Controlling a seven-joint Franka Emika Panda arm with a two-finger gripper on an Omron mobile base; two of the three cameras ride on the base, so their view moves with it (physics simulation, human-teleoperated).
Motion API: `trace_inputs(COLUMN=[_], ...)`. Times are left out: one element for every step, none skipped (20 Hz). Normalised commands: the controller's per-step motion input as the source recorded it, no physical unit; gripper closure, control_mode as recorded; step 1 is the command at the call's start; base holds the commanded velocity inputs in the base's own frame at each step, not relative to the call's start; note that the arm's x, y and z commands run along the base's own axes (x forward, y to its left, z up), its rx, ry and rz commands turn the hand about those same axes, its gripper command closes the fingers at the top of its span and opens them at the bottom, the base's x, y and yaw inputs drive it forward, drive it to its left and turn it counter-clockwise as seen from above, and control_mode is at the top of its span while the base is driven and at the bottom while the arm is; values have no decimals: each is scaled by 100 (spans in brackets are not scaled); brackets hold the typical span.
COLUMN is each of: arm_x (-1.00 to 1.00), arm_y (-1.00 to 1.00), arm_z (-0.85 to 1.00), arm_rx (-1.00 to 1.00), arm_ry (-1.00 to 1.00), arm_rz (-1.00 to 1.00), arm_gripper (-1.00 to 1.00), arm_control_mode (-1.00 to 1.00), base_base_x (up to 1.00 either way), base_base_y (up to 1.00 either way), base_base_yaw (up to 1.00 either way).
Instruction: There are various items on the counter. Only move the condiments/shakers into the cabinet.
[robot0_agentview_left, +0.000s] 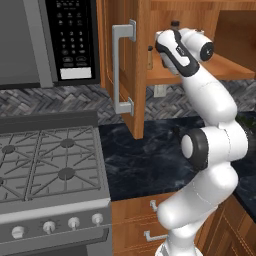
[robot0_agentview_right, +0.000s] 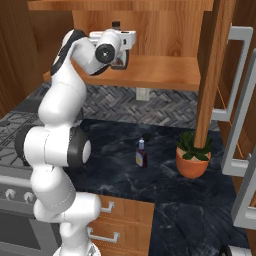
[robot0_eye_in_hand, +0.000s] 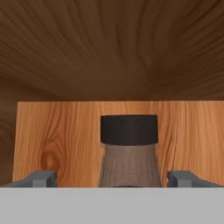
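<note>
Looking along the hand, I see the syrup bottle (robot0_eye_in_hand: 128, 153) dead centre at the bottom of the frame, black cap up, standing on the cabinet (robot0_agentview_right: 165, 72) shelf with the wooden back wall behind it. My gripper (robot0_eye_in_hand: 114, 178) is spread wide — one fingertip at lower left, the other at lower right, both clear of the bottle's neck, so I judge it released and standing on its own.

The risk now is the exit. The bottle sits between the fingers, so any sideways or twisting motion as I pull back could catch its shoulder and tip it or drag it off the shelf edge. A straight retreat along the hand's axis looks safest to me.

In the right base view the small dark bottle (robot0_agentview_right: 141, 154) is on the counter (robot0_agentview_right: 165, 185) at mid-frame, just left of the potted plant (robot0_agentview_right: 193, 154) — close enough that a careless reach could knock the plant, which must stay put. The open cabinet door (robot0_agentview_right: 209, 70) hangs down at upper right, its lower edge over the plant, and the arm could clip it on the way down. In the left base view a small shaker (robot0_agentview_left: 149, 57) shows at the shelf's left end.
</note>
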Motion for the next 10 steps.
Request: trace_inputs(arm_x=[19, 11, 10, 15, 16, 19, 20, 14, 14, 16], arm_y=[0, 0, 0, 0, 0, 0, 0, 0, 0, 0], arm_z=[0, 0, 0, 0, 0, 0, 0, 0, 0, 0], arm_rx=[0, 0, 0, 0, 0, 0, 0, 0, 0, 0], arm_ry=[1, 1, 1, 1, 1, 1, 0, 0, 0, 0], arm_rz=[0, 0, 0, 0, 0, 0, 0, 0, 0, 0], arm_gripper=[-100, -100, -100, -100, -100, -100, -100, -100, -100, -100], arm_control_mode=[-100, -100, -100, -100, -100, -100, -100, -100, -100, -100], base_base_x=[0, 0, 0, 0, 0, 0, 0, 0, 0, 0], base_base_y=[0, 0, 0, 0, 0, 0, 0, 0, 0, 0], base_base_yaw=[0, 0, 0, 0, 0, 0, 0, 0, 0, 0])
